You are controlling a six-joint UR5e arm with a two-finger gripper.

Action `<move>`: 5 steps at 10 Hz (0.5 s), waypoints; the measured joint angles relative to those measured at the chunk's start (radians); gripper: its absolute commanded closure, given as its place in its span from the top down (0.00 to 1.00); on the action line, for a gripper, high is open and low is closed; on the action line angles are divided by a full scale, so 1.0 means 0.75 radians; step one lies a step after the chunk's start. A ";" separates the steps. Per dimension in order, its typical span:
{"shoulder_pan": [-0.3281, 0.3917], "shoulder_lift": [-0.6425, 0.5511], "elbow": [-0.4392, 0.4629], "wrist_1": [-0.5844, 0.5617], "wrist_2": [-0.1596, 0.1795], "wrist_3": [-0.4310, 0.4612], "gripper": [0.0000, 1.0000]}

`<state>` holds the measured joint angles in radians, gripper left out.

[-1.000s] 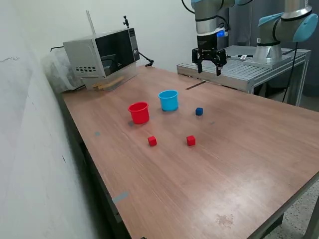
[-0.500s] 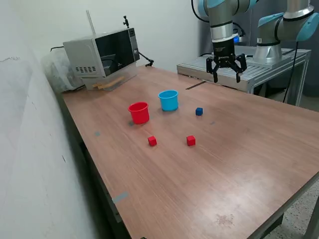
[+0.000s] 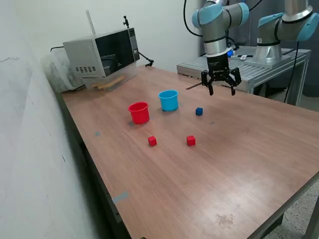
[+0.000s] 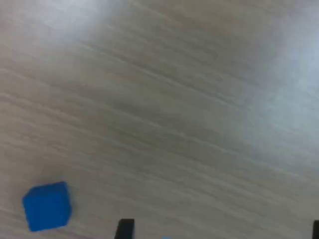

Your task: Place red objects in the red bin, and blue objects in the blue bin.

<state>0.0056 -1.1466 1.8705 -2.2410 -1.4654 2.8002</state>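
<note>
I hang my two-finger claw (image 3: 221,90) wide open and empty above the wooden table (image 3: 239,149), lining up on the small dark blue cube (image 3: 199,111) lying beside the light blue plastic cup (image 3: 168,100).

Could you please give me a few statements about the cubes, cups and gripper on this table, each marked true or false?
1. The gripper is open and holds nothing. True.
2. A blue cube lies on the table. True.
3. Both red cubes sit inside the red cup. False: one red cube and the other red cube lie on the table.
4. The light blue cup is tipped over. False: it stands upright.
</note>
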 measured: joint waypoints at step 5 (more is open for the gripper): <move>-0.115 0.110 -0.065 -0.015 0.001 -0.097 1.00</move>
<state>-0.0805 -1.0643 1.8220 -2.2521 -1.4645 2.7277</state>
